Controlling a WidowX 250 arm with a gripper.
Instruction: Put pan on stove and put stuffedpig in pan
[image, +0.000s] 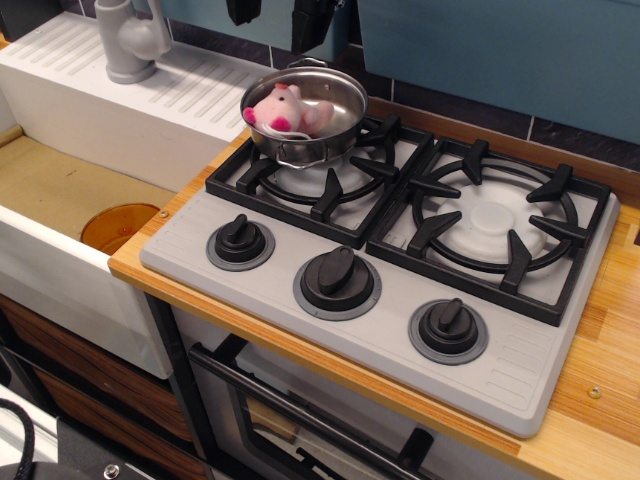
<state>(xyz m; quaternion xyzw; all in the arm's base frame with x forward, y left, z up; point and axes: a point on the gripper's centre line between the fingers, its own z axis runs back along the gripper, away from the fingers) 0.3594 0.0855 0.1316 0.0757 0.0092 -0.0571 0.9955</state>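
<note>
The shiny steel pan sits on the left burner grate of the grey stove, at its back left corner. The pink stuffedpig lies inside the pan against its left wall, snout toward the left. My gripper hangs above the pan at the top edge of the view. Its two black fingers are spread apart and hold nothing. Most of the gripper is cut off by the frame.
A white sink with a grey tap stands to the left, an orange disc in its basin. The right burner is bare. Three black knobs line the stove front. A blue wall panel runs behind.
</note>
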